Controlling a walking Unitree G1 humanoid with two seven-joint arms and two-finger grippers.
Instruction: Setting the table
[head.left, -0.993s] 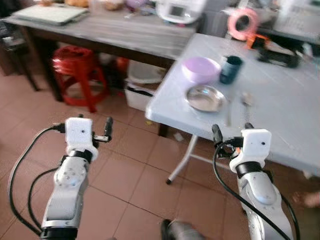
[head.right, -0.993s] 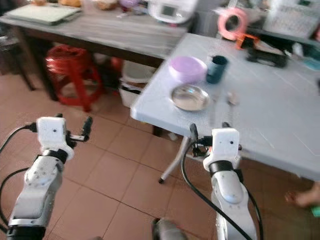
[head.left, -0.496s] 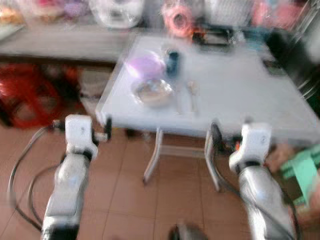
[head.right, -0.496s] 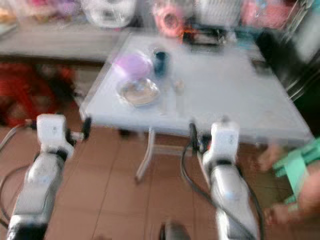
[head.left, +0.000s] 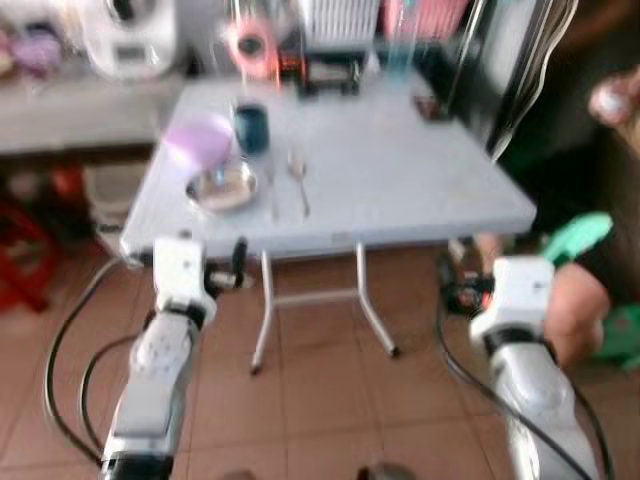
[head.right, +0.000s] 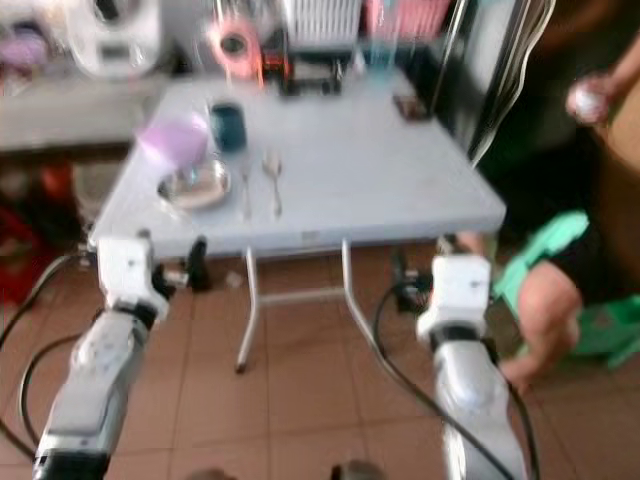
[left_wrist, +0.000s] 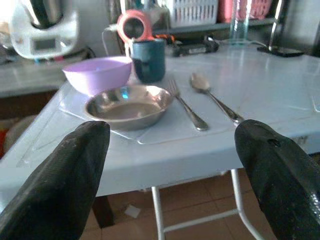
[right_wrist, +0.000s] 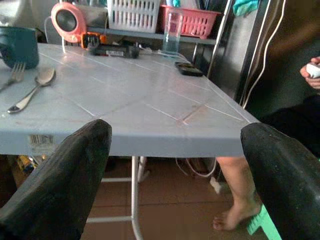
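Both your left gripper (left_wrist: 170, 165) and right gripper (right_wrist: 172, 172) are spread wide and empty, short of the table (head.left: 420, 190). The steel bowl (left_wrist: 128, 105), fork (left_wrist: 186, 104) and spoon (left_wrist: 214, 100) lie at its left edge. A person's leg (head.right: 545, 300) stands just beside your right arm; walking on could bump it or the table edge.

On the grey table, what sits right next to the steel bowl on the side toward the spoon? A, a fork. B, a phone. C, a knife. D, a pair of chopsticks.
A: in the left wrist view a fork lies on the table between the steel bowl and the spoon, its tines pointing toward the dark teal cup.
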